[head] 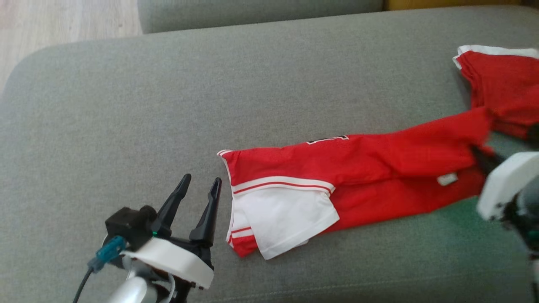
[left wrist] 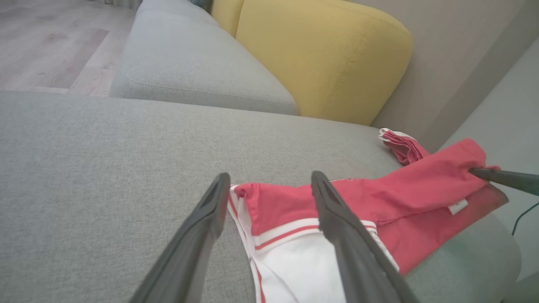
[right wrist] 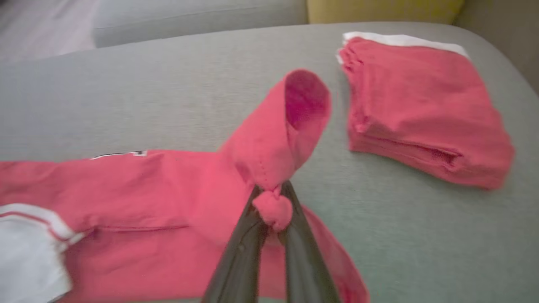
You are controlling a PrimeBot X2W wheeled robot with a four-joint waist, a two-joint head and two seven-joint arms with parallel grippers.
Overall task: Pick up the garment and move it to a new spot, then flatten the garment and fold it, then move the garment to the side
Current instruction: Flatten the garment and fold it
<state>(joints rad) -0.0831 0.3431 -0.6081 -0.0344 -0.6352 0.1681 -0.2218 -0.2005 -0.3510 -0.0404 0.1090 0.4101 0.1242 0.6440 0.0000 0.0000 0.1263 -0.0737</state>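
Fingers of right gripper pressed together, pinching a bunched corner of the red jersey T-shirt. Rest of it trails limp over the grey sofa cushion to its white sleeve, just ahead of left gripper, fingers spread, empty. Judgement: light, soft, drapes and slips; second hold at sleeve-side edge. Folded red piece lies just beyond right fingertips and may get dragged.

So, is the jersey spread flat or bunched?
Bunched: the garment lies as a narrow folded strip, one end pinched up by the right gripper.
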